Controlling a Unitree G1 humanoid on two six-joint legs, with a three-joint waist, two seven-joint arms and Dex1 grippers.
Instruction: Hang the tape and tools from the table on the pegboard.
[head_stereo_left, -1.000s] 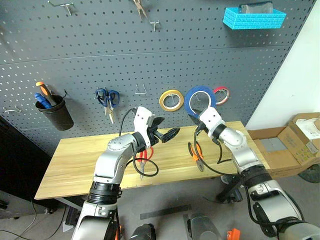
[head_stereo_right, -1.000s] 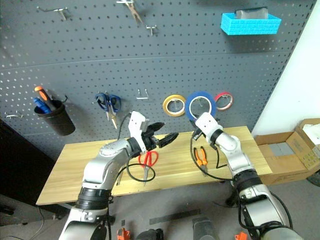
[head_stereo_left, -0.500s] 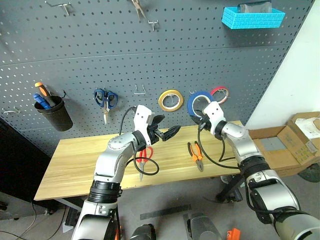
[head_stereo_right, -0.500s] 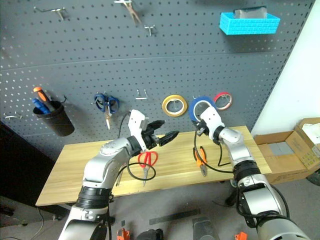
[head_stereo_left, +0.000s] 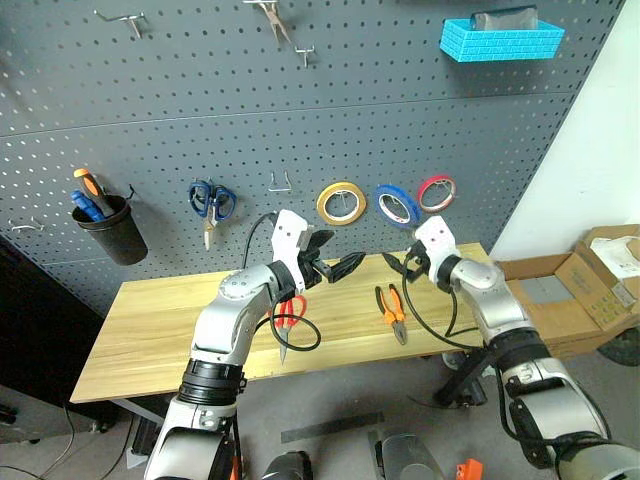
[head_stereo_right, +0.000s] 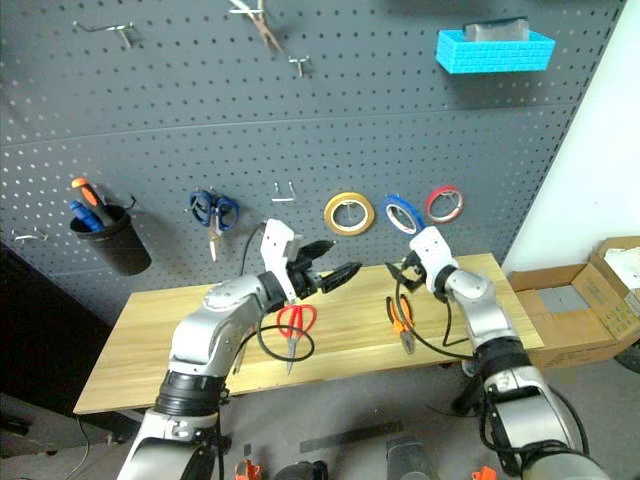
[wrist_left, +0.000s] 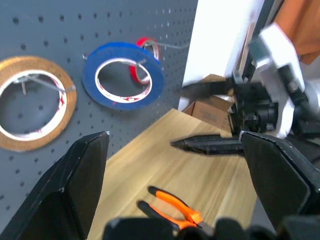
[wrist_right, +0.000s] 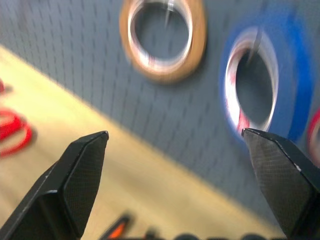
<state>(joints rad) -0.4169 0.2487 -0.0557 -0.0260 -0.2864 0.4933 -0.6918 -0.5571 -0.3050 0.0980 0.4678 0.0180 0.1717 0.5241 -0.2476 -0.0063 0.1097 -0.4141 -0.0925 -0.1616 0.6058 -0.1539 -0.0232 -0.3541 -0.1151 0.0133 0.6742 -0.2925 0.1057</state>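
Left eye view: blue tape (head_stereo_left: 398, 205) hanging on a pegboard (head_stereo_left: 300, 120) hook, sitting between the yellow tape ring (head_stereo_left: 342, 202) and the thin red tape ring (head_stereo_left: 436, 191). Not touching either gripper.

Right gripper (head_stereo_left: 400, 265) low over the table (head_stereo_left: 150, 320), just below the blue roll, fingers spread wide with nothing between them. Right wrist view backs that up: 2 black fingertips (wrist_right: 75, 180) far apart, blue ring and yellow ring straight ahead on the board, bit of red scissor handle off to the side.

Left gripper (head_stereo_left: 340, 265) held up over the middle of the table, pointing across toward the right one, fingers also wide apart and empty. Left wrist view looks between its own fingers at the other gripper (wrist_left: 210, 117), with all 3 tape rings on the wall behind.

Still lying flat on the wood:
- red-handled scissors (head_stereo_left: 287, 318), partly under the left arm and its cable
- pliers (head_stereo_left: 391, 308) with orange-and-black handles, near the front edge under the right gripper

Elsewhere on the board: blue-handled scissors (head_stereo_left: 211, 203) on a hook, black cup (head_stereo_left: 112, 227) with orange and blue screwdrivers (head_stereo_left: 88, 195), an empty double hook (head_stereo_left: 281, 182) beside the yellow ring, blue bin (head_stereo_left: 500, 38) up top right. Cardboard boxes (head_stereo_left: 590, 280) on the floor to the right of the table. Can't spot the slim red screwdriver for sure.
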